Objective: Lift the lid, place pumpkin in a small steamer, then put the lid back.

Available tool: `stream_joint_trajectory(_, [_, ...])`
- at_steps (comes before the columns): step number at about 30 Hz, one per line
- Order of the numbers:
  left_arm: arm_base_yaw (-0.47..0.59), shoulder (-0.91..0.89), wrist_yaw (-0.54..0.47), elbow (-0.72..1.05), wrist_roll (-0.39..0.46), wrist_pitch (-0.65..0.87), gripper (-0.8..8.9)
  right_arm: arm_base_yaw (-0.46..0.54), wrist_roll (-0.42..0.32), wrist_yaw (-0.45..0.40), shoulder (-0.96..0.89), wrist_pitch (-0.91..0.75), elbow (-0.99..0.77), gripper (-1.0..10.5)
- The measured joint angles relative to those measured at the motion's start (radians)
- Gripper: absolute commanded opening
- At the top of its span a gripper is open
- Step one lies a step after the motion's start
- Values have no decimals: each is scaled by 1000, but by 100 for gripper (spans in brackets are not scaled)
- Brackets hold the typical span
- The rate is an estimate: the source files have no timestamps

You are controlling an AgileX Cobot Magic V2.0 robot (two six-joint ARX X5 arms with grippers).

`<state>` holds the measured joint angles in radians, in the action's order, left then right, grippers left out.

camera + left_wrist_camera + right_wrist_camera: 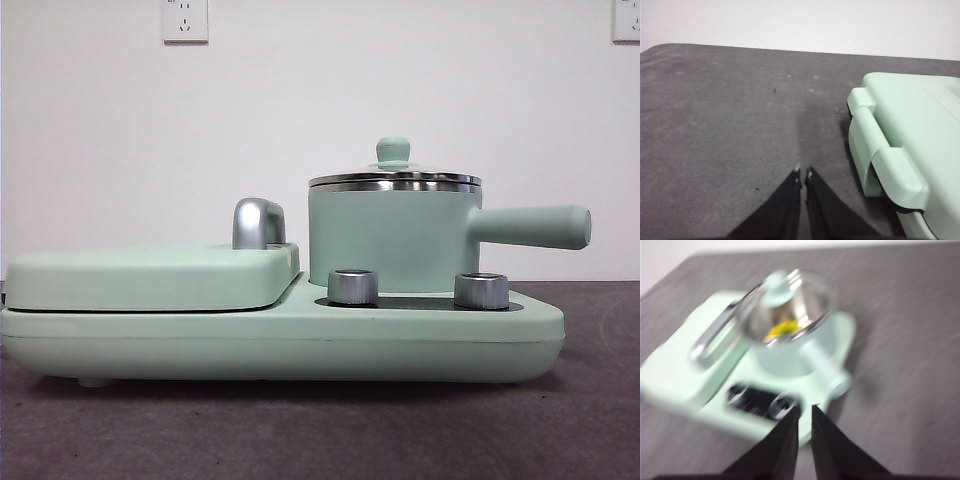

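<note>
The small steamer (pixel 393 240) stands on the mint-green cooker base, its long handle (pixel 530 227) pointing right. The lid (pixel 394 177) sits on its steel rim, knob up. In the blurred right wrist view the steamer (pixel 790 357) shows from above with the lid (pixel 785 302) on, and the yellow-orange pumpkin (pixel 782 328) shows through the glass inside the pot. My right gripper (pixel 804 410) is shut and empty, above and apart from the cooker's knob side. My left gripper (pixel 803 174) is shut and empty over the bare table beside the cooker's end.
The flat mint-green griddle cover (pixel 150 275) with a chrome handle (pixel 257 223) fills the cooker's left half; its end shows in the left wrist view (pixel 905 145). Two steel knobs (pixel 352 287) stand in front of the pot. Grey table (pixel 320 430) all round.
</note>
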<state>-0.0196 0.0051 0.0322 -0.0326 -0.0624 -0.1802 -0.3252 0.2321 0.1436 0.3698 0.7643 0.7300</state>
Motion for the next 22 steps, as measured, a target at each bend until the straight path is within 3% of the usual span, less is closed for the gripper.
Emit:
stream_joint_trajectory(8, [0, 0, 0, 0, 0, 0, 20, 204, -23, -82, -152, -487, -362, 38])
stream_joint_trajectory(14, [0, 0, 0, 0, 0, 0, 20, 313, -26, -95, -253, -492, -510, 38])
stream_joint_trajectory(22, [0, 0, 0, 0, 0, 0, 20, 377, -65, -123, -315, -499, -606, 19])
